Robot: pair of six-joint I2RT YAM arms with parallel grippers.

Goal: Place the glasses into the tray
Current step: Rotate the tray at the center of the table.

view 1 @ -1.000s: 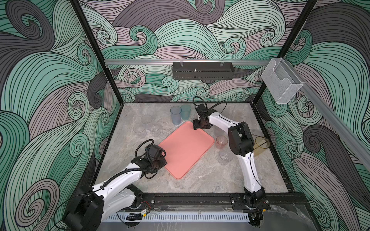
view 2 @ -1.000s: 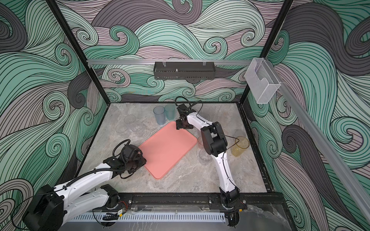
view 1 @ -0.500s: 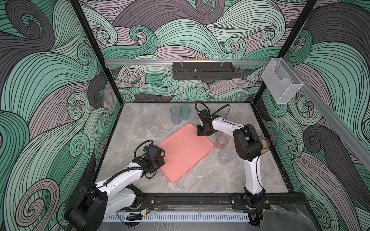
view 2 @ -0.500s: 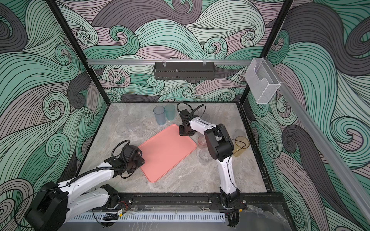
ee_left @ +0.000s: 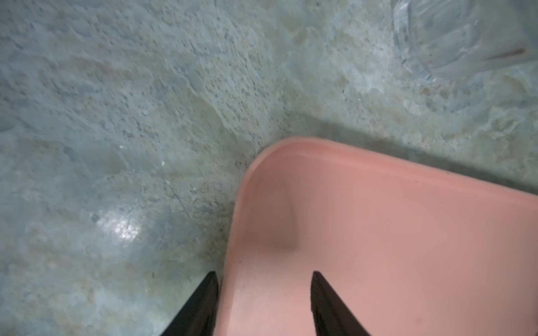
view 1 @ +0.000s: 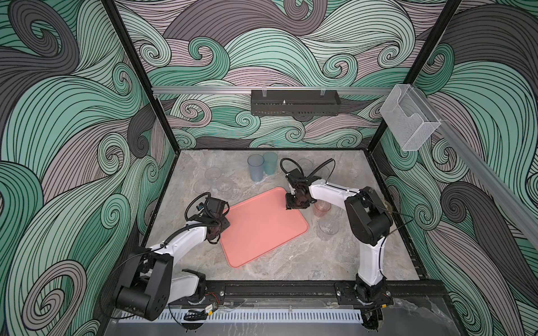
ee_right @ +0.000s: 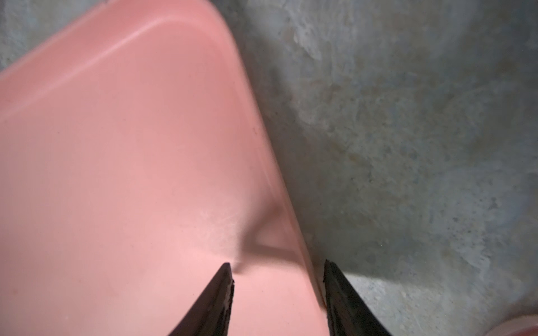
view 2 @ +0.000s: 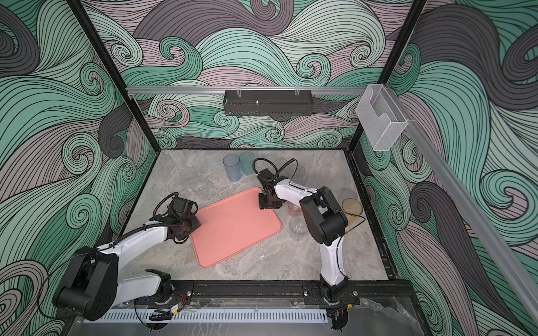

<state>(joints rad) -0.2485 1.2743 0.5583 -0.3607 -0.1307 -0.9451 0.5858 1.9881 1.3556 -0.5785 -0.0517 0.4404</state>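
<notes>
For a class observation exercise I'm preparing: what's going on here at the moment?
Both arms are at the salmon-pink tray, not at any glass. The left gripper straddles its rim on one side and the right gripper straddles the opposite rim, both open. The tray is empty; the blue-grey tumbler, the pink tumbler and the other glasses stand on the table.

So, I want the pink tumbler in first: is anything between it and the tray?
Nothing stands on the table between the pink tumbler and the tray. But the right gripper, jaws apart, straddles the tray's rim on that side, and its forearm hangs over the tumbler.
</notes>
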